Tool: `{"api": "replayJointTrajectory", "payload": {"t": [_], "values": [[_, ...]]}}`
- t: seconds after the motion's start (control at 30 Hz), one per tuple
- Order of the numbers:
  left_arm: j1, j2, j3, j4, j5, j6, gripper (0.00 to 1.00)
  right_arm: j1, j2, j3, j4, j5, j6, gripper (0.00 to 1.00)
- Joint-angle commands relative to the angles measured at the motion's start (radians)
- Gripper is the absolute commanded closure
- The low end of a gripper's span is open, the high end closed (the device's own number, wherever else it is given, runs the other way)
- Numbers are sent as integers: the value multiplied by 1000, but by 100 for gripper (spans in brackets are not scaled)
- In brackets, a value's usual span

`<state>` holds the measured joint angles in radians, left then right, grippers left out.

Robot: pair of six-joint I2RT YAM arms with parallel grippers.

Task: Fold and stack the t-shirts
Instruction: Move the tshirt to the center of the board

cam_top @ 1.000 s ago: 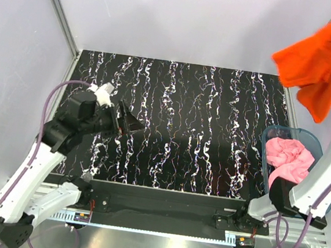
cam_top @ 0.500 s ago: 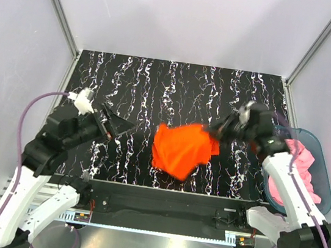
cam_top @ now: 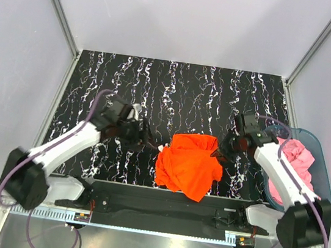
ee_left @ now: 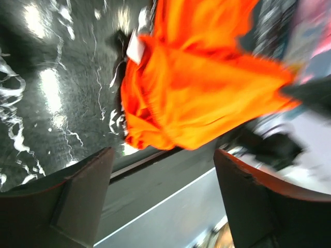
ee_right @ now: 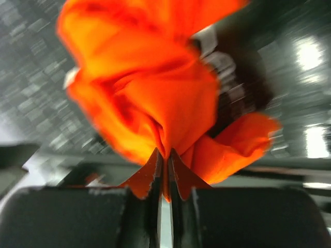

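The orange-red t-shirt [cam_top: 188, 165] lies crumpled on the black marbled table [cam_top: 182, 89], near its front edge at the middle. My right gripper [cam_top: 220, 151] is shut on the shirt's right edge; in the right wrist view the cloth [ee_right: 155, 93] bunches out from between the closed fingertips. My left gripper [cam_top: 148, 144] is open and empty just left of the shirt; in the left wrist view the shirt [ee_left: 196, 93] lies ahead of the spread fingers. The pink t-shirt [cam_top: 299, 161] lies crumpled in the bin at the right.
A blue translucent bin [cam_top: 324, 177] stands at the table's right edge and holds the pink shirt. Grey walls close off the back and both sides. A metal rail [cam_top: 161, 200] runs along the front edge between the arm bases.
The right arm swung the orange-red shirt down from high at the right onto the table's front middle. The left gripper moved right, toward the shirt.
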<state>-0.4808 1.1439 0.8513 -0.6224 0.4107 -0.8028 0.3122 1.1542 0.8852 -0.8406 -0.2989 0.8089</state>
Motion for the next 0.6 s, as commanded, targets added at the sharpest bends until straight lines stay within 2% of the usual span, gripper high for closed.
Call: {"api": "replayJointTrajectory", "payload": {"t": [0.0,0.13,0.23,0.27,0.37,0.43,0.47,0.5,0.57], "values": [[-65,131,34,72,43,123,20,-25,73,102,-133,328,-172,89],[-82,272,66,134,62,174,24,-143,159,185,-144,353,-310,89],[-104,356,127,139,57,221,24,-182,217,244,-176,391,-407,69],[-114,376,144,138,66,232,24,-180,232,264,-192,412,-434,59],[-127,441,189,136,115,246,28,-154,201,337,-247,338,-523,39],[-139,468,206,145,138,258,34,-69,159,344,-218,264,-547,39],[-145,479,210,148,164,266,37,-50,130,337,-206,141,-539,39],[-160,502,221,150,169,272,43,-33,119,325,-187,79,-521,40],[-191,523,232,151,180,278,48,4,105,247,-111,-80,-432,42]]}}
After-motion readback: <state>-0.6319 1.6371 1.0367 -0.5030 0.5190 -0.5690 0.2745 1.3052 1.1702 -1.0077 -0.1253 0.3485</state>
